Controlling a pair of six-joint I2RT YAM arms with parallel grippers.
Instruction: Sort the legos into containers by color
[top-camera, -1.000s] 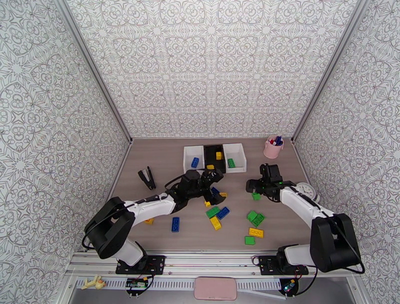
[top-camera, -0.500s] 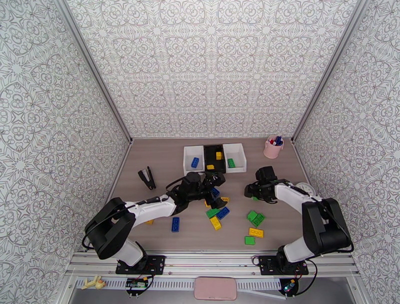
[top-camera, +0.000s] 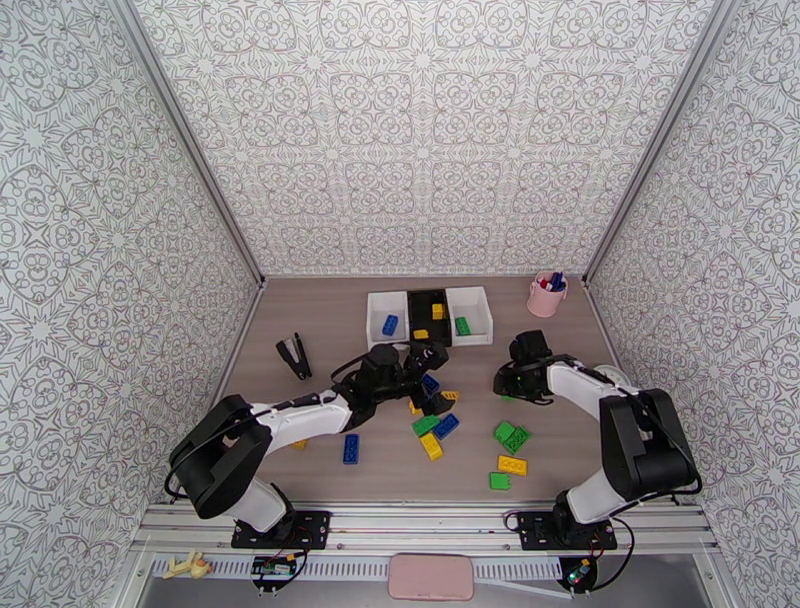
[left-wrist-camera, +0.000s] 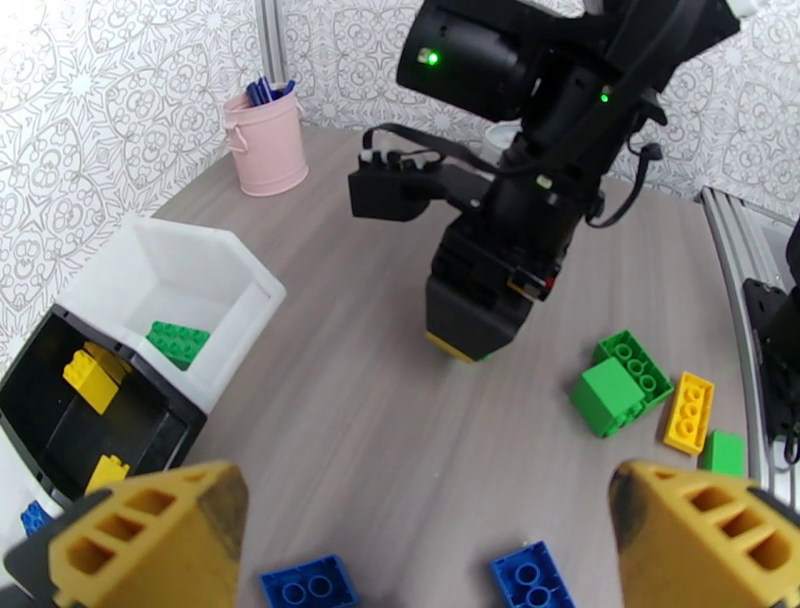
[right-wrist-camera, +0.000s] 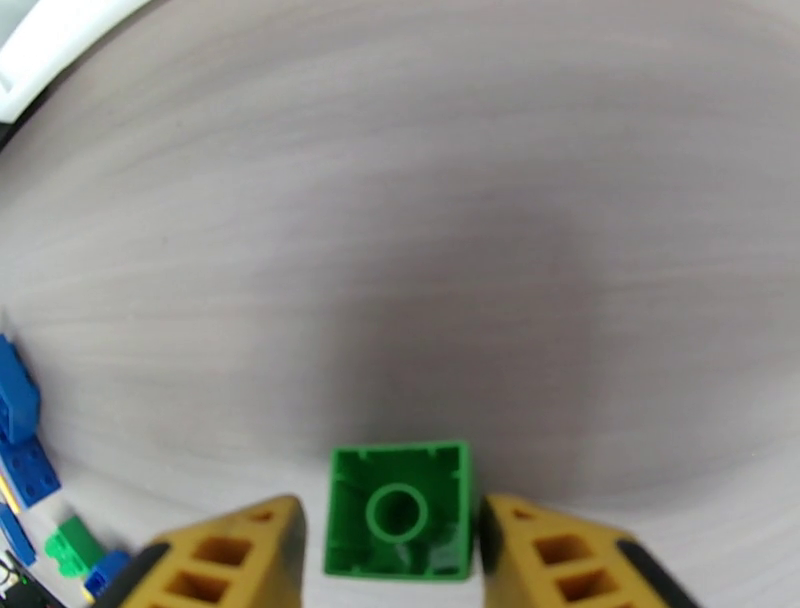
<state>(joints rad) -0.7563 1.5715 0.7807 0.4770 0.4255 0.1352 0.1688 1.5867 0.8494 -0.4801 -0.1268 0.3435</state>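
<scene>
From above, my left tool hangs spread wide, released, over loose legos mid-desk, just in front of the three containers, while my right tool is lowered to the desk further right. My left wrist camera shows the left tool gaping, with blue legos below it. My right wrist camera shows the right tool closely bracketing an upturned green brick on the desk; I cannot tell whether it is pinching the brick.
</scene>
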